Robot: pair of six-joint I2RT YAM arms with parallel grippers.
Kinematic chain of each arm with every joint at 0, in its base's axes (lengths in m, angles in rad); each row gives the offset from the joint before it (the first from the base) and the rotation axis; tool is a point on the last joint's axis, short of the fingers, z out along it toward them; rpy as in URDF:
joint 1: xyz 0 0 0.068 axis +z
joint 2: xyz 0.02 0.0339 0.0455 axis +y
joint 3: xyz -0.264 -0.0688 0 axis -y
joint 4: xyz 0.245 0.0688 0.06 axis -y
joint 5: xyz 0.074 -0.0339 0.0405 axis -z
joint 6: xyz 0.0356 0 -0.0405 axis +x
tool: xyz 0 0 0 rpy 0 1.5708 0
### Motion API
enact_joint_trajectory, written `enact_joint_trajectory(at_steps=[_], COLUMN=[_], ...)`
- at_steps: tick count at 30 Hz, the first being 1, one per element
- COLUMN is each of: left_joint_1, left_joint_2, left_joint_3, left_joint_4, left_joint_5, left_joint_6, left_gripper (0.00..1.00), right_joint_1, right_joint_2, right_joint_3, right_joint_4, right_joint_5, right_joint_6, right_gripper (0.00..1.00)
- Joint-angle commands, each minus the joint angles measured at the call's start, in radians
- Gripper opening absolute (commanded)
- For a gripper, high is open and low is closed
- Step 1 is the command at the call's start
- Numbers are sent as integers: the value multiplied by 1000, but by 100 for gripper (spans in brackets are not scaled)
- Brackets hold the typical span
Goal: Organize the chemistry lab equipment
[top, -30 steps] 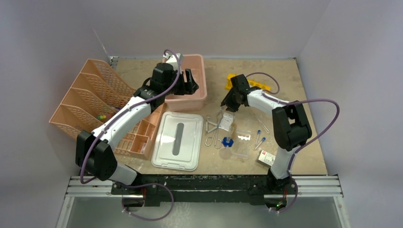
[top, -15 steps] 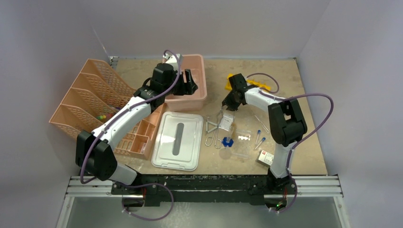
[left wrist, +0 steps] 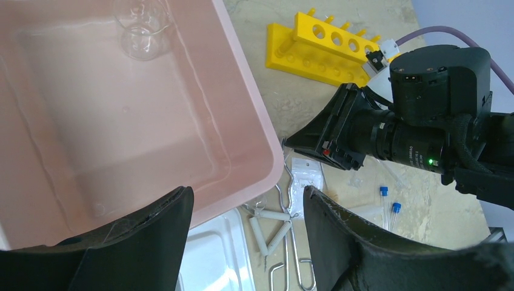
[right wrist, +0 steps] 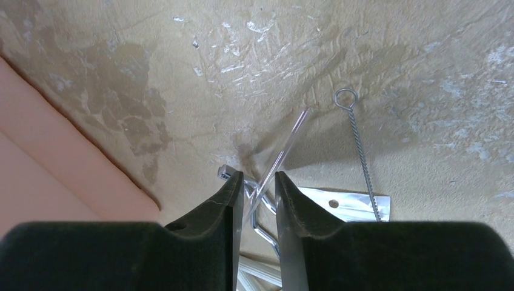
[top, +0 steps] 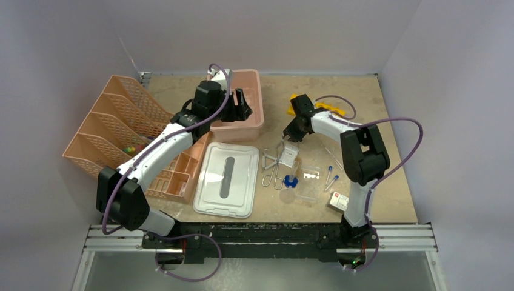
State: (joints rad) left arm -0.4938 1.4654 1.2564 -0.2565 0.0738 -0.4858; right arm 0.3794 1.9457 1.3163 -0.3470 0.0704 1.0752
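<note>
Pink plastic tub (left wrist: pixel 251 115) fills the view under my left jaws, which are spread wide above its near rim and hold nothing. A small clear glass beaker (left wrist: pixel 142 36) sits in the tub's far corner. My right jaws stand nearly together with a thin clear glass tube (right wrist: pixel 285 145) slanting between them; I cannot tell whether they pinch it. Close by on the tabletop (right wrist: pixel 412 54) lie a twisted wire brush (right wrist: pixel 359 145) and wire metal tongs (left wrist: pixel 270 227). The yellow holed tube rack (left wrist: pixel 324 45) stands just beyond my right wrist.
</note>
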Motion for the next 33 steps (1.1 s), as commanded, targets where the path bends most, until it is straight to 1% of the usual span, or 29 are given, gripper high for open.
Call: enact_joint_trajectory(at_steps=[1,9,11,13,15,17,21,26,29,33], left_joint_1=[-3,-3,-3,-3,-3,-3,-3,-3,-6,-22], left_joint_2=[-28,-43,-47,-50,-53,-58,-65,-55,-41,-9], left_joint_3=[1,-3,-7,-10,-9,-9,-11,-11,-15,-7], left_joint_4=[19,7,5,5,2,-2,-4,12,41,94], left_joint_5=[-11,-19,-20,-20,-21,-20,-24,-9,21,72], left_joint_6=[14,9,6,3,1,0,-3,-21,-51,-121], left_gripper=[66,66,66,66,66,66,66,66,66,67], right_joint_1=[6,6,7,7,6,7,7,7,7,7], right_joint_2=[16,44,47,51,46,18,-69,-184,-225,-294], right_joint_3=[28,40,39,43,45,45,34,-22,-42,-61], right_joint_4=[-15,-28,-20,-15,-4,11,39,109,140,182], right_joint_5=[50,54,55,53,47,33,45,44,20,-16], right_joint_6=[56,114,119,123,124,122,93,53,30,-50], right_gripper=[27,27,25,21,14,7,6,6,6,6])
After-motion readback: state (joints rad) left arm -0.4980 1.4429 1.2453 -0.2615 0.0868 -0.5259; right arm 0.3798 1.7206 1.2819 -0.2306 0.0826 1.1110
